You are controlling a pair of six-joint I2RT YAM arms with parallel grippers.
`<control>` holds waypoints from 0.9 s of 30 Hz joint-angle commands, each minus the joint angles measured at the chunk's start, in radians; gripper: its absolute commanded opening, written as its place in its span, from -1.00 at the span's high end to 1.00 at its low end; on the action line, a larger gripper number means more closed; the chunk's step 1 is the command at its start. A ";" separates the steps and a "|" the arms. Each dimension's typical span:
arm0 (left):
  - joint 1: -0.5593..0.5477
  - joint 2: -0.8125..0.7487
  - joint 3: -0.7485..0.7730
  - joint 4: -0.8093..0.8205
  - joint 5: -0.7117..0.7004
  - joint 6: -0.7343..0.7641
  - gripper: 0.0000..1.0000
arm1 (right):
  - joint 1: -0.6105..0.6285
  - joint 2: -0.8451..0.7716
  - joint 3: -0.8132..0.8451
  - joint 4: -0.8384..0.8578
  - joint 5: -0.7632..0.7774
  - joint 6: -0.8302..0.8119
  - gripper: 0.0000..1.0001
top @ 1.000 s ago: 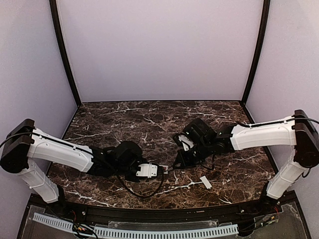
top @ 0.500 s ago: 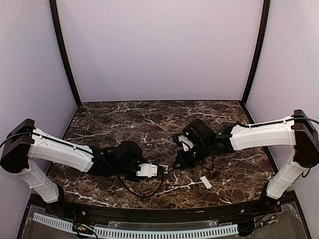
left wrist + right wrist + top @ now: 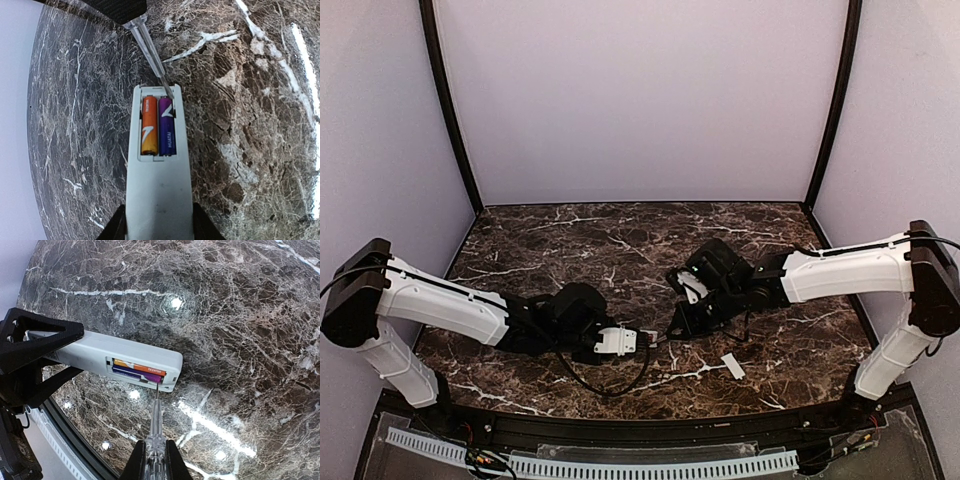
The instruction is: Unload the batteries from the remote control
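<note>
1. The left gripper point(image 3: 159, 226) squeezes the white remote control point(image 3: 159, 195). Both batteries point(image 3: 150, 130) sit in its open back.
2. The right gripper point(image 3: 155, 461) pinches a screwdriver point(image 3: 156, 425), its tip at the purple battery point(image 3: 167, 127).
3. Next, it should probably pry that one up gently.

Your remote control point(image 3: 159, 195) runs off the left wrist view's bottom edge, its button face hidden underneath. The screwdriver point(image 3: 156, 415) has its handle cropped in both wrist views. From above, the batteries point(image 3: 150, 125) are too small to tell.
</note>
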 commanded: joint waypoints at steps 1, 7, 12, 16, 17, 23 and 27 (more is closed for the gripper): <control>-0.007 0.009 0.020 -0.069 0.018 -0.007 0.99 | 0.005 -0.004 0.002 -0.019 0.061 -0.014 1.00; -0.006 0.013 0.021 -0.075 0.017 -0.006 0.99 | 0.005 -0.007 0.005 -0.033 0.069 -0.017 1.00; -0.006 0.016 0.023 -0.080 0.018 -0.007 0.99 | 0.005 -0.023 0.004 -0.039 0.080 -0.019 1.00; -0.006 0.014 0.025 -0.083 0.028 -0.017 0.99 | 0.005 -0.029 0.005 -0.051 0.090 -0.025 1.00; -0.007 0.007 0.026 -0.082 0.029 -0.024 0.99 | 0.005 -0.032 0.004 -0.053 0.092 -0.027 1.00; -0.005 -0.027 0.025 -0.070 0.064 -0.062 0.99 | 0.008 -0.089 -0.029 -0.049 0.110 -0.042 1.00; -0.005 -0.026 0.033 -0.076 0.078 -0.075 0.99 | 0.015 -0.110 -0.045 -0.024 0.087 -0.045 1.00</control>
